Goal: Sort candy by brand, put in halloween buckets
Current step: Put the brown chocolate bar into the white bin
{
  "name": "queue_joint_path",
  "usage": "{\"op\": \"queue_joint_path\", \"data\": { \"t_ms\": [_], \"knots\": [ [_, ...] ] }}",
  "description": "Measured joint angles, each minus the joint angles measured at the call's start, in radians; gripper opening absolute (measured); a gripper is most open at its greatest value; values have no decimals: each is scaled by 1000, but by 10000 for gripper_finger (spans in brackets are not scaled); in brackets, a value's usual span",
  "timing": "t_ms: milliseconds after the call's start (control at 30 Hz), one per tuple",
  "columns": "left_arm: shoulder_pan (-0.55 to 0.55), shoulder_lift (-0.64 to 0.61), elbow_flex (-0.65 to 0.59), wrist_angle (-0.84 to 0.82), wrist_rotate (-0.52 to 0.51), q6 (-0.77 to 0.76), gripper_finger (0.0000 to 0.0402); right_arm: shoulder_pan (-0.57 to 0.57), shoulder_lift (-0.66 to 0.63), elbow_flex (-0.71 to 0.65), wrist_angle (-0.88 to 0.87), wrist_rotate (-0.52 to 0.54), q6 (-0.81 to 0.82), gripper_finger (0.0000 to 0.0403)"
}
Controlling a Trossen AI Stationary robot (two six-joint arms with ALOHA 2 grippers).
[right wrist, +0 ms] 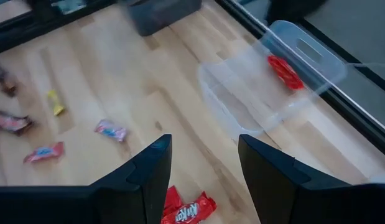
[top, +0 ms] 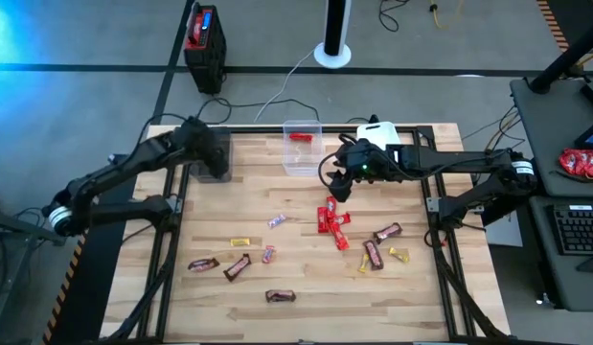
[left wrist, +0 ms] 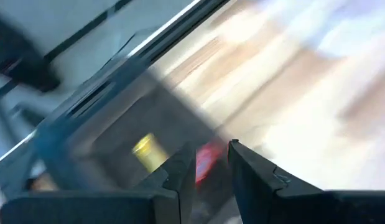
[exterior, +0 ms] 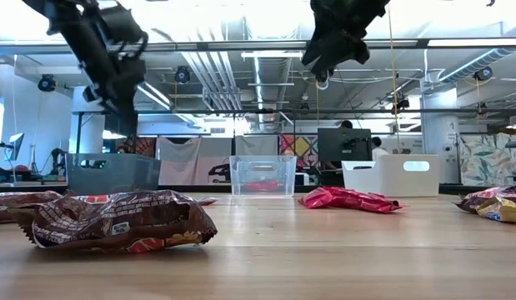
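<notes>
Legible text: white script lettering, apparently "KitKat", is seen on one red candy wrapper [right wrist: 187, 214] lying just below the right tool [right wrist: 201, 177]. Print on other wrappers cannot be read.

You have open wood across the table's [top: 411, 297] far-left front corner and along the back strip between the clear bin [top: 302, 149] and the grey bin [top: 213, 163]. The left arm [top: 133, 172] lies over the grey bin, blocking its mouth from above. The right gripper [top: 346, 182] hangs just beside the clear bin, above the red bars [top: 332, 222], crowding that approach. Scattered brown bars [top: 237, 266] break up the front middle; the white bin [top: 384, 134] sits behind the right arm.
</notes>
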Motion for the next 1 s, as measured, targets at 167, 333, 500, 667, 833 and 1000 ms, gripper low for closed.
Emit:
{"op": "queue_joint_path", "data": {
  "t_ms": [167, 333, 500, 667, 833, 1000],
  "knots": [
    [-223, -107, -4, 59, 40, -26, 80, 28, 46, 0, 84, -83, -117, 180],
    [-505, -170, -23, 143, 17, -75, 80, 80, 133, 0, 185, -101, -294, 180],
    [-745, -170, -29, 164, -187, -130, 80, 117, 224, 0, 281, -102, -385, 180],
    [-902, -139, -59, 180, -212, -129, 80, 126, 320, 9, 333, -102, -410, 180],
    [-959, -102, -111, 218, -214, -124, 80, 126, 397, 25, 311, -99, -353, 180],
    [-960, -70, -160, 289, -215, -123, 80, 127, 426, 59, 91, -99, -205, 180]
  ]
}}
